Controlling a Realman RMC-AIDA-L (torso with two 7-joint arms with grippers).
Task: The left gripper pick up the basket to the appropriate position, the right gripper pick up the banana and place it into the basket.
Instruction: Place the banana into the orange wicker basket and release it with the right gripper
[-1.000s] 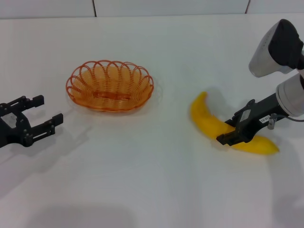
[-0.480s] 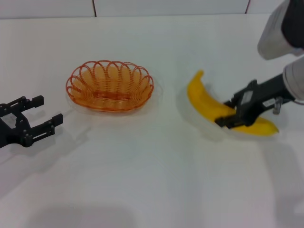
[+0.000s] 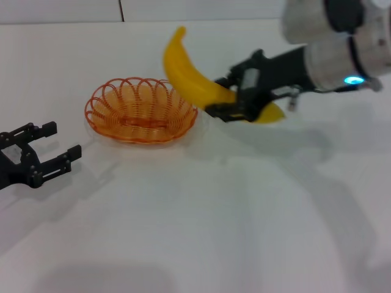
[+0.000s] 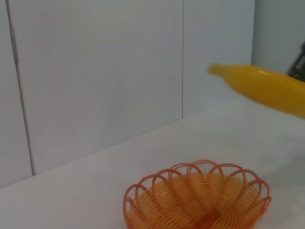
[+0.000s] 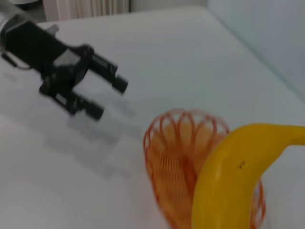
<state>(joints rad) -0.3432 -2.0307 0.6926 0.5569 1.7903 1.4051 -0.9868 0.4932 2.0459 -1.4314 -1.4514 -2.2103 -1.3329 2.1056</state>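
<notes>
My right gripper is shut on the yellow banana and holds it in the air, just right of the orange wire basket. The banana's pointed end sticks up and toward the basket's far right rim. The banana also shows in the left wrist view above the basket, and in the right wrist view in front of the basket. The basket is empty on the white table. My left gripper is open at the left edge, apart from the basket; it also shows in the right wrist view.
The white table runs to a white panelled wall at the back. Nothing else stands on it.
My right gripper has lifted the banana off the table and carried it left and up, from the right side to beside the basket. The left arm and basket have not moved.
</notes>
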